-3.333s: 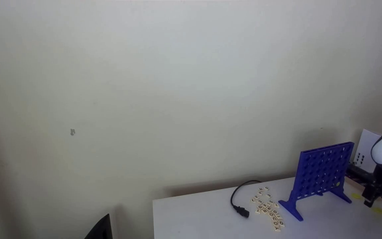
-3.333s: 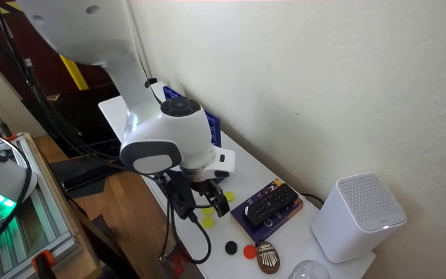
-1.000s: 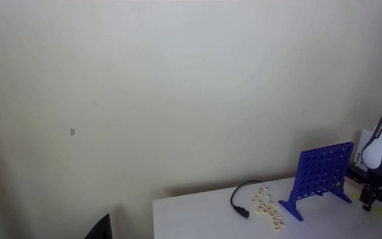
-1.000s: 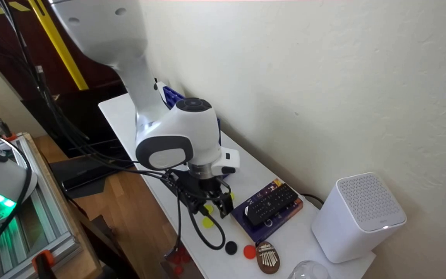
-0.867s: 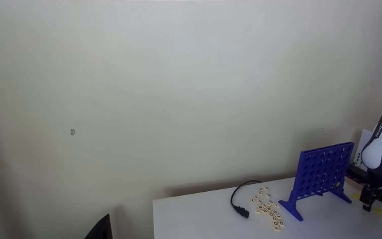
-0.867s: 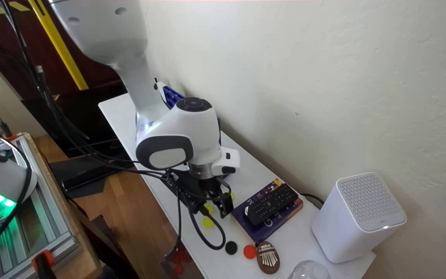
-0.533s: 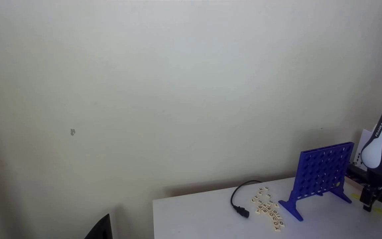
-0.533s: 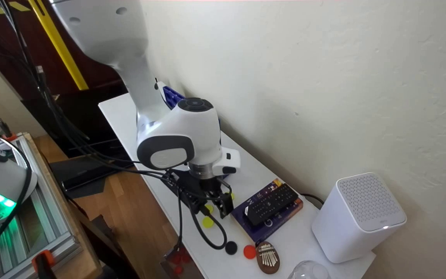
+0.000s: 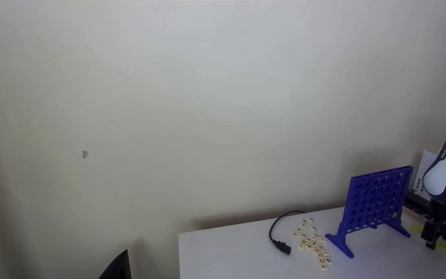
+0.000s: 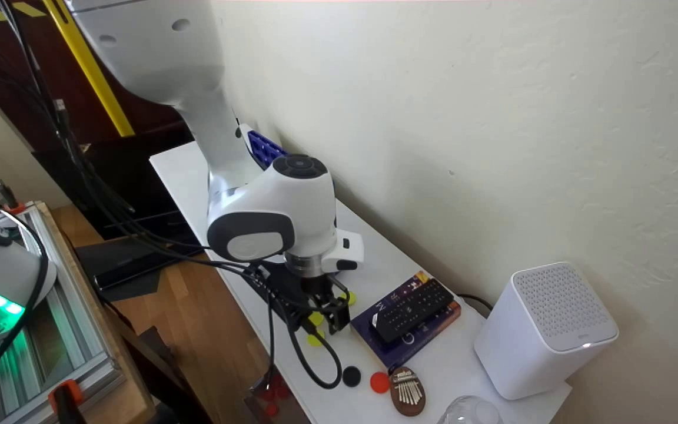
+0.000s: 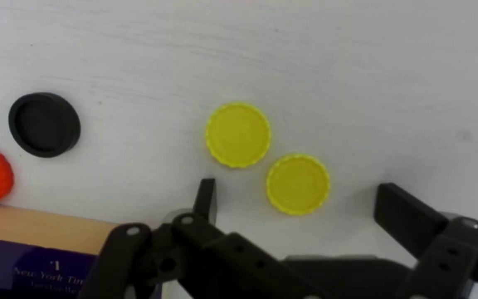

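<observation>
Rising behind everything, a pale wall (image 9: 207,116) filled most of an exterior view, with a white bench (image 9: 227,248) along the lower right of that frame. A white-and-dark robot arm (image 10: 309,203) hung over the bench, left of centre in an exterior view. An upright blue grid frame (image 9: 378,197) stood toward the lower right of an exterior view. A white box-like device (image 10: 542,335) stood at the lower right of an exterior view; left of it lay a dark blue book (image 10: 392,353) bearing a black keyboard (image 10: 415,309). The tool (image 11: 299,195) reached in from the bottom of the wrist view, its fingers well apart. A brown thumb piano (image 10: 408,393) lay at the bottom of an exterior view, just beside a red disc (image 10: 379,383). A black disc (image 11: 44,124) lay at the left of the wrist view. A yellow disc (image 11: 298,184) lay flat on the bench between the fingers, right of centre there, near a second yellow disc (image 11: 238,135) at the middle; a third yellow disc (image 10: 351,298) showed beside the tool in an exterior view. Letter tiles (image 9: 314,243) lay clustered left of the blue grid frame.
</observation>
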`<act>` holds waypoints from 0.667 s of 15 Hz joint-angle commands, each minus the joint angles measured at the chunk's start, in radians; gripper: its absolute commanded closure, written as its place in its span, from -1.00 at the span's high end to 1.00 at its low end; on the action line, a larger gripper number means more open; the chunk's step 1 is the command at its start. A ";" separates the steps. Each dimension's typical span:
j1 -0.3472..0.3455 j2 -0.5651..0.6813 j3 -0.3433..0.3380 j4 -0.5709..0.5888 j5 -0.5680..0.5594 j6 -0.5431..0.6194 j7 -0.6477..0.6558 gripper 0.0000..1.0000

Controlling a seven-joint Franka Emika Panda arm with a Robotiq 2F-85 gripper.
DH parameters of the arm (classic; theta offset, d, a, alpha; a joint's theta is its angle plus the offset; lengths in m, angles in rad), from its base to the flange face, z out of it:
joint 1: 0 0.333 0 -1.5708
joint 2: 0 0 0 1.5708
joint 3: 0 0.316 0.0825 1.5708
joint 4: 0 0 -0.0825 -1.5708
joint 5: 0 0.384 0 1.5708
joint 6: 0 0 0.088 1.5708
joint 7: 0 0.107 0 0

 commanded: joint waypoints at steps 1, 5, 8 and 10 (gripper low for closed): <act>-0.031 0.018 0.022 0.017 -0.023 -0.028 -0.011 0.51; -0.030 0.013 0.021 0.017 -0.023 -0.027 -0.008 0.02; -0.024 0.014 0.020 0.017 -0.023 -0.029 -0.006 0.15; -0.021 0.014 0.018 0.016 -0.023 -0.031 -0.005 0.44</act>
